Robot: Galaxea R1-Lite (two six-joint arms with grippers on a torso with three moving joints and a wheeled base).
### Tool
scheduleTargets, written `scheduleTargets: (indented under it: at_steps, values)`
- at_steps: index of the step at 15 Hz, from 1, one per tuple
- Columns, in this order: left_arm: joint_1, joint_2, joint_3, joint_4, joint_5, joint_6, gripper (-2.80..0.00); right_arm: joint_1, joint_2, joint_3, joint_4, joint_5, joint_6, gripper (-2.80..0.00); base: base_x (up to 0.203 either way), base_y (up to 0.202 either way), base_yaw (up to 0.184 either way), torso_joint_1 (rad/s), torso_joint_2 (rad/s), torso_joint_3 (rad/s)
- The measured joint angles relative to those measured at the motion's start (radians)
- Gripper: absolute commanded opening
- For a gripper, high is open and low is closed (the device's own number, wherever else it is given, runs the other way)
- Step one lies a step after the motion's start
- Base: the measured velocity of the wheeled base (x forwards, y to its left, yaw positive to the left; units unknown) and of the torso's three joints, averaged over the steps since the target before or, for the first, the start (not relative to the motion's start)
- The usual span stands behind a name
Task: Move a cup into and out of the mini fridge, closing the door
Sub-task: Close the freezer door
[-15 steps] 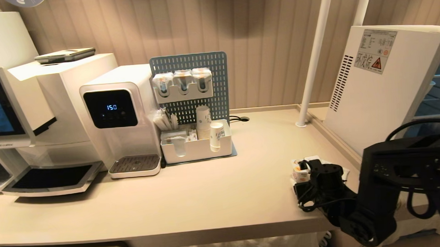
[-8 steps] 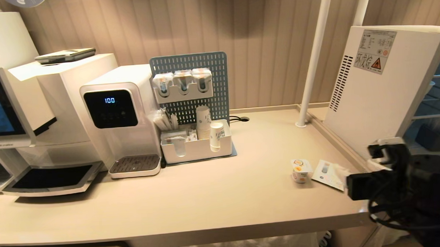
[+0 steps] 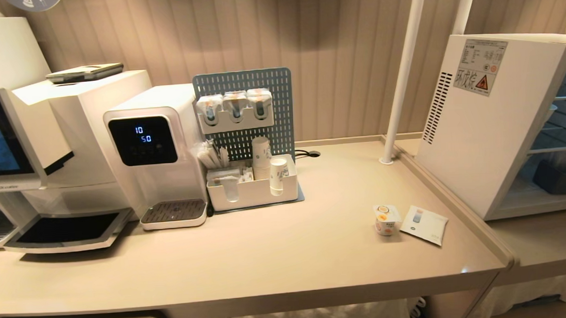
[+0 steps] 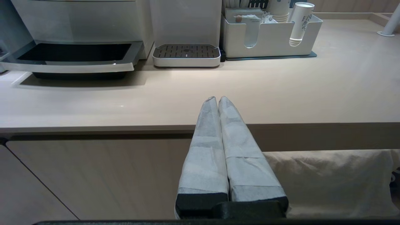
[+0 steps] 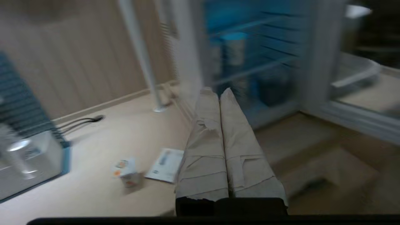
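Standing upright on the bench [image 3: 267, 253], cup [image 3: 387, 220]; right tool [image 5: 218, 91] nearer, closed, empty, fridge [image 3: 489, 123] beyond.

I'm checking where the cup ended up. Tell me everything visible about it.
The cup is a small white plastic pot with an orange fruit print on its side and a flat, wide-rimmed foil lid, still sealed. It stands upright on the beige counter, close beside a flat white packet, to the left of the mini fridge. Nothing grips it.
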State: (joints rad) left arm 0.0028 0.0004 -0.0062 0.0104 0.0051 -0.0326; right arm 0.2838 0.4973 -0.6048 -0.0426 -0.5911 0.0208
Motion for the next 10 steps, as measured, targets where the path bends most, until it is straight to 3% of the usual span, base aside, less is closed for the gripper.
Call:
scheduleTargets:
  at_steps: [2, 4, 6, 10]
  values:
    - [0.0, 0.0, 0.0, 0.001, 0.0, 0.0, -2.8, -0.088, -0.121, -0.119, 0.36, -0.115, 0.053, -2.8, 0.0, 0.0, 0.0, 0.0, 0.0, 0.0]
    - [0.0, 0.0, 0.0, 0.0, 0.0, -0.001, -2.8, -0.218, -0.17, -0.145, 0.562, -0.11, 0.05, -2.8, 0.0, 0.0, 0.0, 0.0, 0.0, 0.0]
    - [-0.001, 0.0, 0.0, 0.0, 0.0, -0.001, -2.8, -0.34, -0.195, -0.126, 0.597, 0.003, 0.078, -2.8, 0.0, 0.0, 0.0, 0.0, 0.0, 0.0]
    - [0.0, 0.0, 0.0, 0.0, 0.0, -0.001, -2.8, -0.386, -0.219, -0.045, 0.551, 0.409, 0.165, -2.8, 0.0, 0.0, 0.0, 0.0, 0.0, 0.0]
